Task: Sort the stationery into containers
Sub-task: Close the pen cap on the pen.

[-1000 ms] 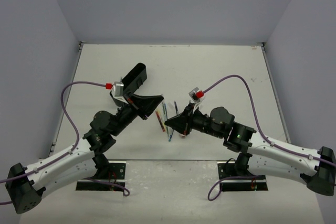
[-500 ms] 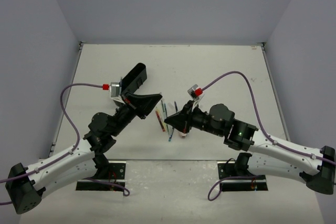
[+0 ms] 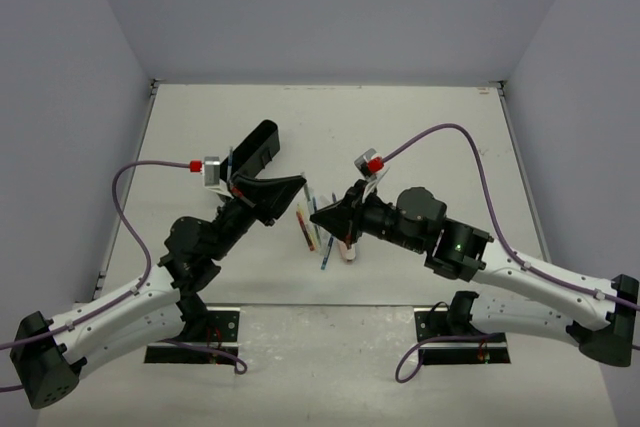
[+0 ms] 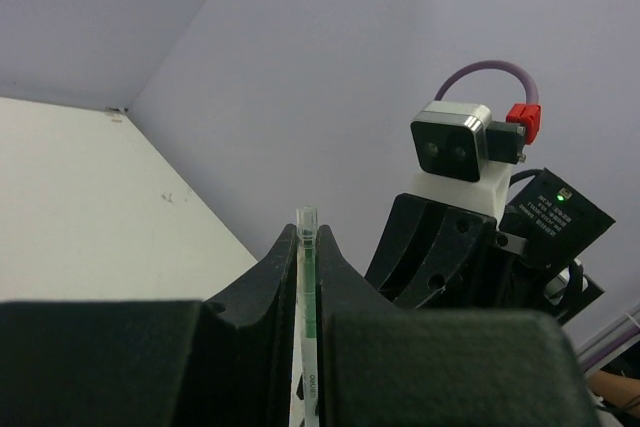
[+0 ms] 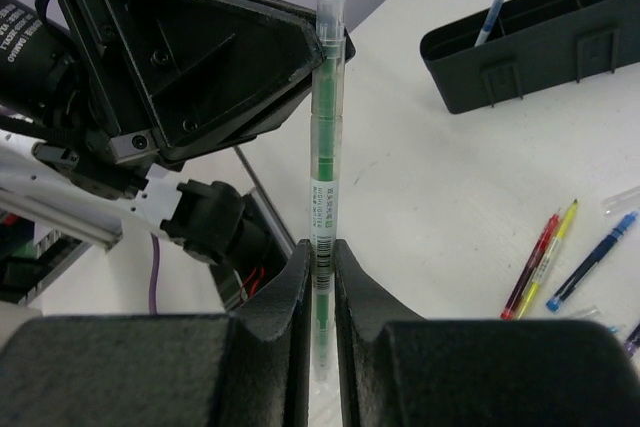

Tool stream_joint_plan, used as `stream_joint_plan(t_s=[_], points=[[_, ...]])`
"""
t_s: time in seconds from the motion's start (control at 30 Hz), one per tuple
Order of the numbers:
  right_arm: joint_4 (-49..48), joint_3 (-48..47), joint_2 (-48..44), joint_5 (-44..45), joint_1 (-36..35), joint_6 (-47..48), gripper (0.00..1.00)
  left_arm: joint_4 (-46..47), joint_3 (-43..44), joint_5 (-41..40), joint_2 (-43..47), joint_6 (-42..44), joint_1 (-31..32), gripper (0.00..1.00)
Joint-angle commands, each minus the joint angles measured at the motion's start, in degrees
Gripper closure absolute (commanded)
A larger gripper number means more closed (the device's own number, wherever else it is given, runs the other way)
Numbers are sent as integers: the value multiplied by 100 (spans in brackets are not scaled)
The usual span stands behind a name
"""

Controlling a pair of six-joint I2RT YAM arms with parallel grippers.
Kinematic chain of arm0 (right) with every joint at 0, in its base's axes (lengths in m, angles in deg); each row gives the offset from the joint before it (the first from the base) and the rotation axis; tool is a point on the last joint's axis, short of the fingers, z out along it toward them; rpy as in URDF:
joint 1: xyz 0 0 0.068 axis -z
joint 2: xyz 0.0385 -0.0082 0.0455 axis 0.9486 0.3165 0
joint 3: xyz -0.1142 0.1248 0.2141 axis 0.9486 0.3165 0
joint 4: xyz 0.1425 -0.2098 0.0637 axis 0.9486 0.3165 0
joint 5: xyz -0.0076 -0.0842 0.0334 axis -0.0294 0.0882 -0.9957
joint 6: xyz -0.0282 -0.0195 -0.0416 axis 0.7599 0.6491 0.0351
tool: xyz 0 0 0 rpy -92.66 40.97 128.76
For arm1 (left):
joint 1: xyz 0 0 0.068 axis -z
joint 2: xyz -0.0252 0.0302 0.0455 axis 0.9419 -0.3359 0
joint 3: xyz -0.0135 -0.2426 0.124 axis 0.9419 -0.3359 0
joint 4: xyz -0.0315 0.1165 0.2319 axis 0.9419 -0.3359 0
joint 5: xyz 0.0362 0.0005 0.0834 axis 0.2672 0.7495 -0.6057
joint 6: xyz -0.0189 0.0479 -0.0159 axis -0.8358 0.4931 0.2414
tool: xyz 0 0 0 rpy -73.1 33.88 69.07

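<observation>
A green highlighter (image 5: 322, 147) with a clear cap (image 4: 307, 217) hangs above the table between my two arms. My right gripper (image 5: 320, 247) is shut on its barcode end. My left gripper (image 4: 307, 232) is shut on the capped end, and only the cap pokes past its fingertips. In the top view the left gripper (image 3: 303, 183) and right gripper (image 3: 316, 215) meet tip to tip over the loose pens. The black tray (image 3: 255, 147) lies behind the left arm and holds a blue pen (image 5: 490, 12).
On the table lie a red pen (image 5: 530, 267), a yellow pen (image 5: 555, 247) and a blue pen (image 5: 590, 262), seen under the grippers as a small cluster of pens (image 3: 308, 227). A pinkish block (image 3: 348, 250) lies by the right gripper. The tray's wall (image 5: 540, 47) stands nearby.
My right gripper has moved up and left, closing in on the left gripper's tips. The left wrist has swung slightly left. Both stay shut.
</observation>
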State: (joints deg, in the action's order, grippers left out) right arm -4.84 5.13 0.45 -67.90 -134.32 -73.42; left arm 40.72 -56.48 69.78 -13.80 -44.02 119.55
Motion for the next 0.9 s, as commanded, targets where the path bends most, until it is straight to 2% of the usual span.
stream_joint_plan(t_s=[0.0, 0.23, 0.43, 0.53, 0.63, 0.77, 0.8, 0.83, 0.87], points=[[-811, -394, -5, 380, 10, -46, 100, -309, -115, 229, -36, 4, 30, 100], [-935, -324, 28, 576, 10, -146, 100, -343, -110, 196, 25, 13, 29, 100], [-970, -657, 126, 412, 10, 209, 100, -446, -90, 230, -98, 82, 22, 100], [-935, -576, 144, 178, 10, 489, 100, -745, 56, 230, -108, 203, 22, 77], [-987, -396, 140, 93, 10, 546, 100, -957, 174, 230, -73, 293, 22, 69], [-988, -308, 145, 31, 10, 520, 100, -1002, 276, 230, -81, 320, 31, 73], [-986, -308, 146, 30, 10, 521, 100, -1005, 313, 246, -82, 326, 30, 78], [-976, -308, 157, 25, 10, 526, 100, -1026, 355, 346, -88, 363, 25, 93], [-965, -316, 172, 22, 10, 531, 100, -1029, 389, 438, -83, 411, 22, 100]])
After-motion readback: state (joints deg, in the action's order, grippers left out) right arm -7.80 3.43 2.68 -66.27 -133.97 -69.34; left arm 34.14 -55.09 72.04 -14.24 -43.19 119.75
